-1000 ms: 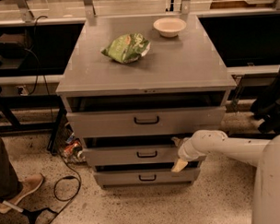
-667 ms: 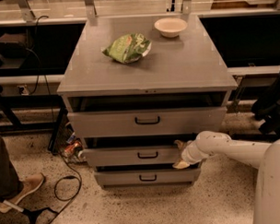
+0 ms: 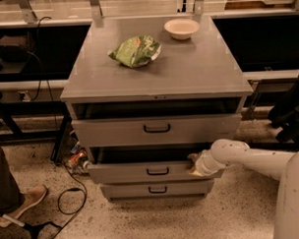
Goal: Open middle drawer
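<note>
The middle drawer is a grey drawer with a small black loop handle at its centre. It stands pulled out a little, with a dark gap above its front. My gripper is at the right end of that drawer front, at its top edge, on the end of my white arm that reaches in from the right. The top drawer above it also stands a little out. The bottom drawer sits further in.
A green bag and a white bowl lie on the grey cabinet top. A person's foot and a black cable are on the floor at the left. Small clutter lies beside the cabinet.
The middle drawer has come out a little further. My gripper and arm have moved with its right end towards the camera.
</note>
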You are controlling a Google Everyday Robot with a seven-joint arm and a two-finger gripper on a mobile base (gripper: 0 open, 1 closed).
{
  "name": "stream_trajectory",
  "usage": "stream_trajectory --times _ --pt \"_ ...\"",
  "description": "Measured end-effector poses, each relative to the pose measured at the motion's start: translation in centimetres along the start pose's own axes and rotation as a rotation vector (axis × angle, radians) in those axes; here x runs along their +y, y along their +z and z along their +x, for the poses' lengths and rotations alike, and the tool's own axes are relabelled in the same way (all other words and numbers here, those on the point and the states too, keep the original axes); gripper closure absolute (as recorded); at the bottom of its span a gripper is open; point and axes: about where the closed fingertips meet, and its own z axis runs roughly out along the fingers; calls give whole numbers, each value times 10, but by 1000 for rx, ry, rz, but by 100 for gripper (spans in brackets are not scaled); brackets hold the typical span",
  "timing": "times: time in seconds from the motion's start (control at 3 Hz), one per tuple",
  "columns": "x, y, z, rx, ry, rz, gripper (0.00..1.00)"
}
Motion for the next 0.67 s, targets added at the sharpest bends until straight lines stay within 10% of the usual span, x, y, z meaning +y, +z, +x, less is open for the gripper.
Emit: stream_trajectory --times 0.67 --pt "0 -1 -1 0 0 0 100"
